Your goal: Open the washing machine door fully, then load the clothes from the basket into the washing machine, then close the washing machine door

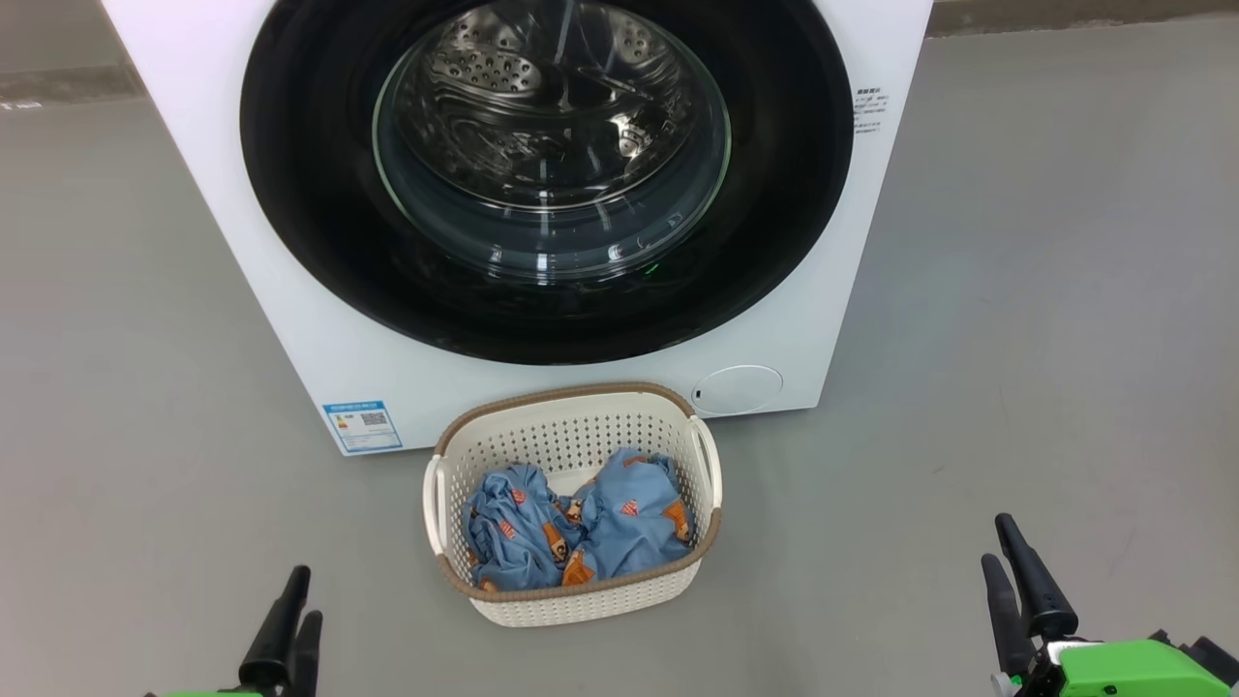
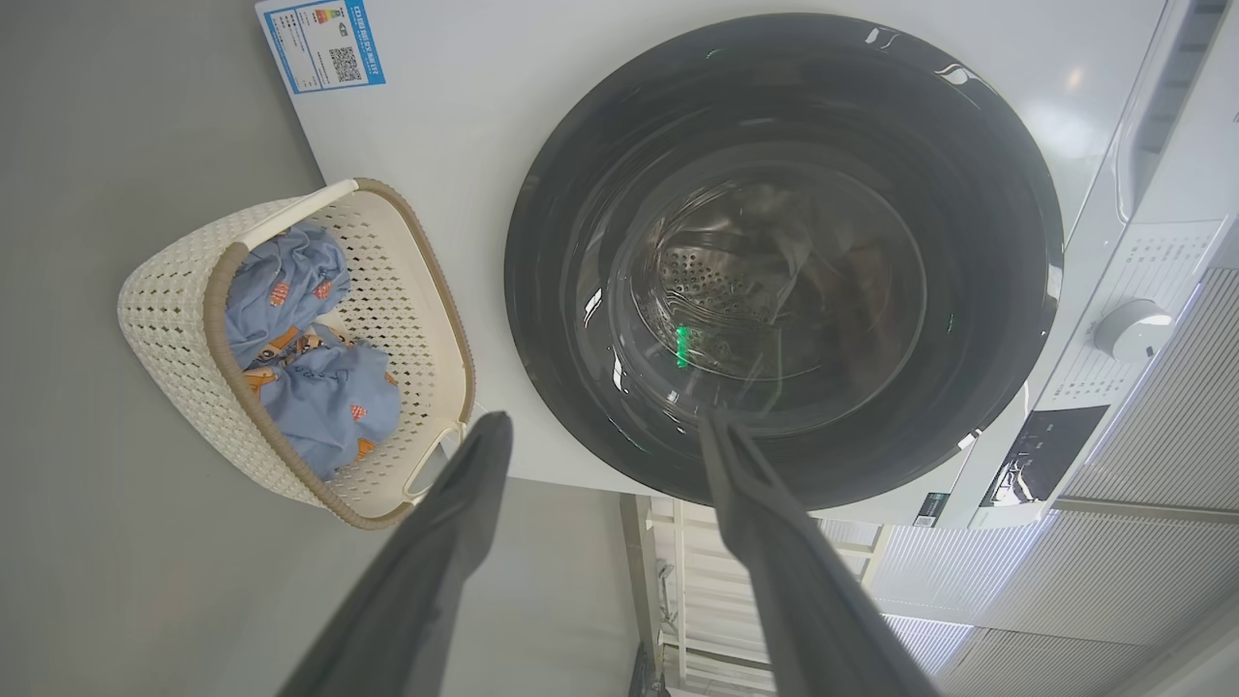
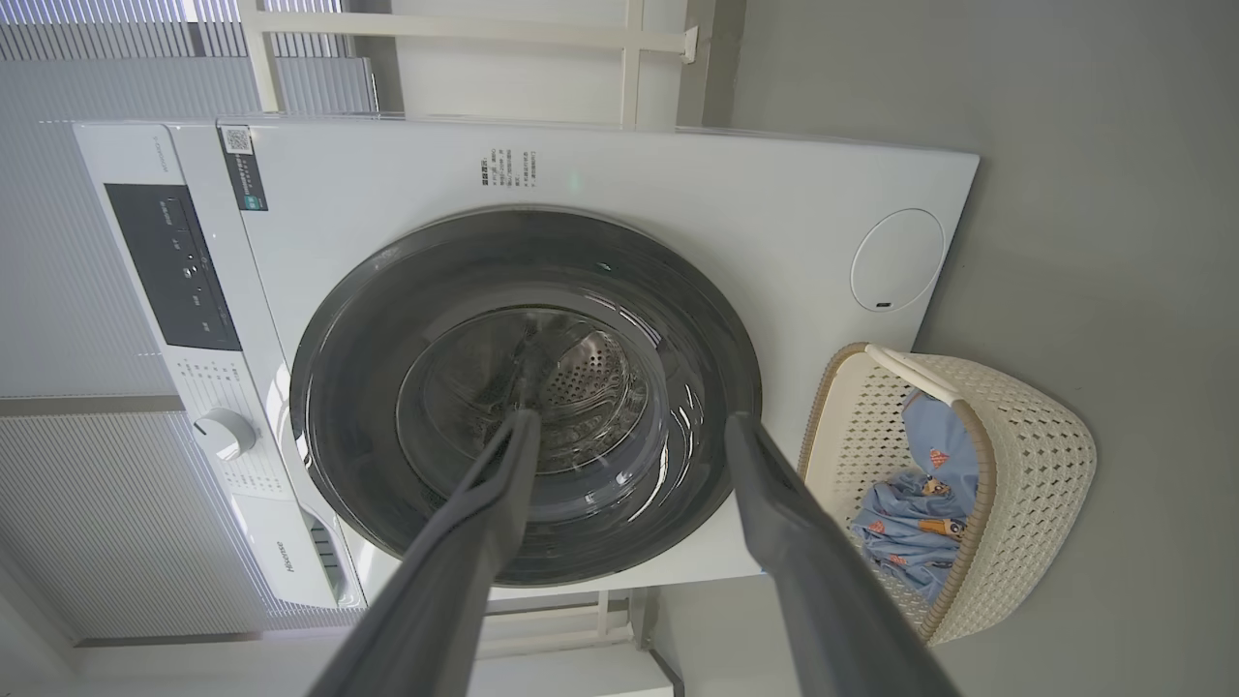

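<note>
The washing machine door [image 1: 547, 174] is shut and lies far ahead, between the two claws, a bit more to the left. The left claw [image 1: 306, 592] and right claw [image 1: 997, 540] are both wide open and empty. The left looks nearer.

Soft, even light all over, pretty bright, barely a shadow on the floor [image 1: 1065, 290]. The washing machine door [image 1: 547, 165] catches white streaks and a tiny green glint. Wrist views bow straight lines near the edges, and the close-up fingers [image 2: 426, 581] go soft.
</note>
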Tool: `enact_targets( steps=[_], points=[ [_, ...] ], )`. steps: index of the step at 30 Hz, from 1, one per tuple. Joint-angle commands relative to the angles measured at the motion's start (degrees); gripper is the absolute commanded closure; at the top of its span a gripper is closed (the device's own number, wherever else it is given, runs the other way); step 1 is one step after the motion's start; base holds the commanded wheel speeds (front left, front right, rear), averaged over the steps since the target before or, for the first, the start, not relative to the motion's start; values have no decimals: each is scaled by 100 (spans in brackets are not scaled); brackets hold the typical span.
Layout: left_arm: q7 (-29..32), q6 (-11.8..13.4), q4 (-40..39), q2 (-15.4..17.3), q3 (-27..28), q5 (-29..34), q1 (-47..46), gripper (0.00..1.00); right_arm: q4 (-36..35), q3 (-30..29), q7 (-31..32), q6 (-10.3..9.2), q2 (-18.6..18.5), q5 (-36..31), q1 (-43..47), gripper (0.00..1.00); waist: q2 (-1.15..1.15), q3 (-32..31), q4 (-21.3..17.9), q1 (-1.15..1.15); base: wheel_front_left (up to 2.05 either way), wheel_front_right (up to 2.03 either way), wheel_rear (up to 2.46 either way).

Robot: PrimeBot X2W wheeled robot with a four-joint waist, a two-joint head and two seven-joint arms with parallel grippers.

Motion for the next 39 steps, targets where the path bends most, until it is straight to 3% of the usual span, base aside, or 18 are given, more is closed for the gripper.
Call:
enact_targets(
  steps=[1, 18, 39],
  points=[
    [-56, -22, -200, 119, 4, 95, -255, 0, -173, 75, -54, 2, -71, -107, -283, 0, 0, 1, -2, -1, 0, 0, 0],
    [-424, -29, -340, 400, -320, 685, -413, 0, -194, 410, -370, 3, -193, -811, -560, 0, 0, 0, -34, -1, 0, 0, 0],
    [-762, -37, -531, 605, -495, 2188, -517, 0, -220, 673, -709, 5, -269, -2268, -802, 0, 0, -1, -74, -1, 0, 0, 0]
  ],
)
